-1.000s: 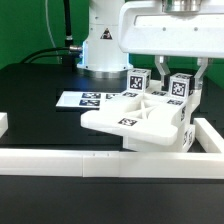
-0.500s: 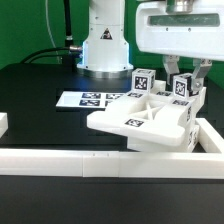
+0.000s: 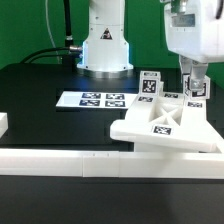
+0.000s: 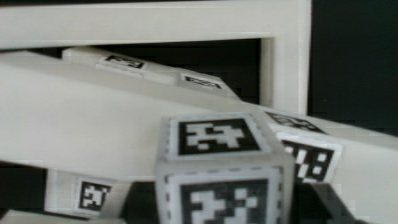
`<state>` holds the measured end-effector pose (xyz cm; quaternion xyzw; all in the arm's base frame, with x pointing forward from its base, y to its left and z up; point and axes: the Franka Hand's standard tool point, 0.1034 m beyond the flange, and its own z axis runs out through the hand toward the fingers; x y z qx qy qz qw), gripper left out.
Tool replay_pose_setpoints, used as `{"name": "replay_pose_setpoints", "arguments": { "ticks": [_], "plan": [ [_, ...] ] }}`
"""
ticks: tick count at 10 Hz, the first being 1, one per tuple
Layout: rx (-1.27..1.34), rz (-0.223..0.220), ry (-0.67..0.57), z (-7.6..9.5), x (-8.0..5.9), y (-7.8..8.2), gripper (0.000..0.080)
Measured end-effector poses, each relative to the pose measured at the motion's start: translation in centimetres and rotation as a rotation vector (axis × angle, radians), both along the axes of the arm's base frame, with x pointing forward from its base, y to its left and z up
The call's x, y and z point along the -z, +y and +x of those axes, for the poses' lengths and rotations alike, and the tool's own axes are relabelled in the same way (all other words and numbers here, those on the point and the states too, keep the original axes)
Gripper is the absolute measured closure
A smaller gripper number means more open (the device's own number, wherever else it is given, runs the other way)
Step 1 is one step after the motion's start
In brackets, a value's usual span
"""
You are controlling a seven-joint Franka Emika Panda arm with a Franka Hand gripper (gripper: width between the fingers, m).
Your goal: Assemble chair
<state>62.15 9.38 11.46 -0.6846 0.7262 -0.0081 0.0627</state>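
The part-built chair (image 3: 160, 125) is a white slab with tags, lying by the front rail at the exterior view's right. Two cube-ended legs stand up from it, one (image 3: 150, 85) free and one (image 3: 196, 92) under my hand. My gripper (image 3: 194, 80) comes down from above and is shut on that second leg. In the wrist view the leg's tagged cube end (image 4: 222, 160) fills the space between my dark fingers (image 4: 150, 198), with the chair's slab and the border rails' corner behind it.
The marker board (image 3: 95, 100) lies flat on the black table toward the robot base (image 3: 105, 45). A long white border rail (image 3: 60, 160) runs along the front edge, and the chair's slab rests close against it.
My gripper has moved toward the exterior view's right with the leg in it, and the whole part-built chair has slid and turned that way with it.
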Motion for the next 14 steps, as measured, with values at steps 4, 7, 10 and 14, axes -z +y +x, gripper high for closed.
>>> {"name": "replay_pose_setpoints", "arguments": {
  "ticks": [4,7,10,14],
  "plan": [
    [-0.255,-0.023,-0.022,0.4,-0.4,0.7,0.0183],
    [-0.488,-0.043,-0.043,0.4,-0.4,1.2,0.0151],
    [-0.769,-0.075,-0.068,0.3,-0.3,1.4,0.0151],
    [-1.18,-0.129,-0.109,0.6,-0.4,1.3,0.0151]
  ]
}}
